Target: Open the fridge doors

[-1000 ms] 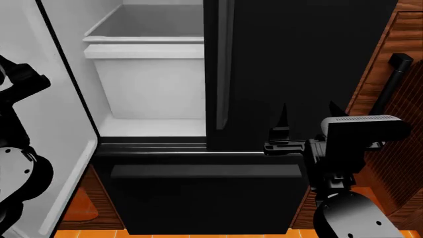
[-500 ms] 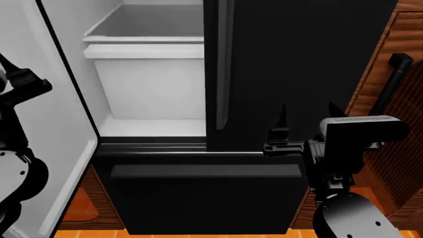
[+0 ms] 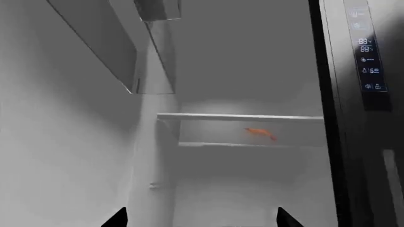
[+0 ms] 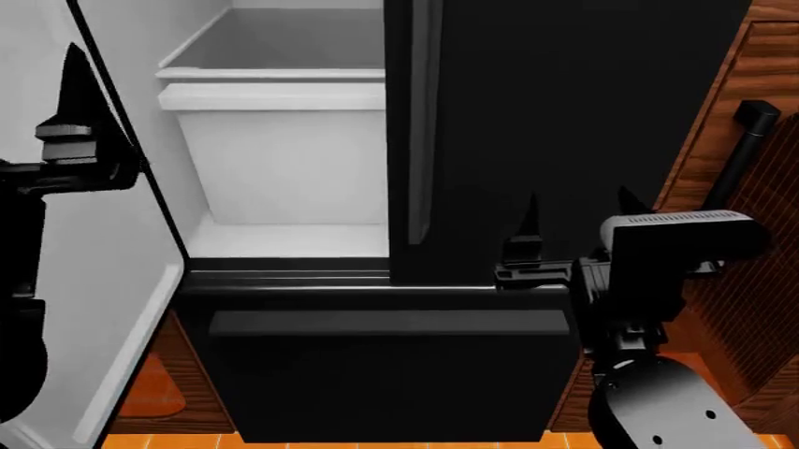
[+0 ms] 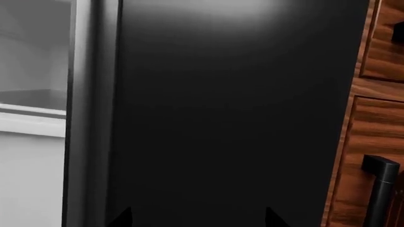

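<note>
1. The fridge's left door (image 4: pixel 107 281) is standing swung wide open, its smooth white inner face showing; the right door (image 4: pixel 562 122), a glossy black slab, is sitting shut with its long dark-grey bar handle (image 4: pixel 422 122) running down its inner edge.
2. Inside, a white plastic crisper bin (image 4: pixel 281 154) with squared walls is sitting under a flat shelf.
3. A small orange item (image 3: pixel 260 134) is lying on an upper shelf; I cannot tell what it is.
4. The left gripper (image 3: pixel 200 218) is hanging by the open door's edge, fingers spread apart, gripping nothing.
5. The right gripper (image 5: pixel 197 216) is facing the shut door, its pointed tips parted and empty.
6. Beneath the doors, a wide black drawer front (image 4: pixel 387 374) is spanning the fridge.
7. Grained brown wooden cabinets (image 5: pixel 372 137) with a black bar handle (image 5: pixel 381 189) are flanking the right side.
</note>
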{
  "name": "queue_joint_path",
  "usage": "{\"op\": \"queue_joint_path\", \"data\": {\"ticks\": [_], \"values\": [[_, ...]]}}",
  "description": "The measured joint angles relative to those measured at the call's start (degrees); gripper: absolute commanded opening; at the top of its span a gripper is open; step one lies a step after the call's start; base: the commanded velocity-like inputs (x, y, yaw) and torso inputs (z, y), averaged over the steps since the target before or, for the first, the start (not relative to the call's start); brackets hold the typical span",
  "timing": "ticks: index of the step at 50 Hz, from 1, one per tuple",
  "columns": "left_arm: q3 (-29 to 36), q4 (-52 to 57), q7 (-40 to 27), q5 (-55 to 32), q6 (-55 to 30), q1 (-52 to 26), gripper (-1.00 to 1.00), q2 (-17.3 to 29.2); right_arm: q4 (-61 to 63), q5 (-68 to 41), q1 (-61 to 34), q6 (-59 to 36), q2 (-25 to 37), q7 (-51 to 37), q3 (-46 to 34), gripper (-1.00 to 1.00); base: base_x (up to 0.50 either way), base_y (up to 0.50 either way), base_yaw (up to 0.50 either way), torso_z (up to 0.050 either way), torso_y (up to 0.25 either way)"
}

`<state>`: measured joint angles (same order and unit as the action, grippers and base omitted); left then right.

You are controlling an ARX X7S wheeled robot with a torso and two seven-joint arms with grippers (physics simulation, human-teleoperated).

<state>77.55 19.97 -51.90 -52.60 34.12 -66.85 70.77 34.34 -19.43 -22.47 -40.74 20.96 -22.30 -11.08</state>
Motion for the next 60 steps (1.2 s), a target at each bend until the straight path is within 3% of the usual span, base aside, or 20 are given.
{"op": "queue_joint_path", "data": {"ticks": [8,26,60], "values": [[0.37,5.79,2.09,-0.68,-1.42,-0.87,1.0,0.42,-0.49,0.37,-2.8,-1.55,-0.19,-0.11,-1.61,1.0,0.0,0.0,0.0,0.0,0.0],[-0.22,12.24,-2.36,-1.23,-6.17,-2.38,1.0,0.84,-7.87,1.95,-17.26,-3.89,-3.87,1.97,-8.93,1.0,0.0,0.0,0.0,0.0,0.0],[-2.27,12.02,-3.19,-5.17,-9.19,-4.84,1.0,-0.15,-32.04,0.78,-34.62,3.66,-13.95,7.76,-14.76,1.0,0.0,0.0,0.0,0.0,0.0]]}}
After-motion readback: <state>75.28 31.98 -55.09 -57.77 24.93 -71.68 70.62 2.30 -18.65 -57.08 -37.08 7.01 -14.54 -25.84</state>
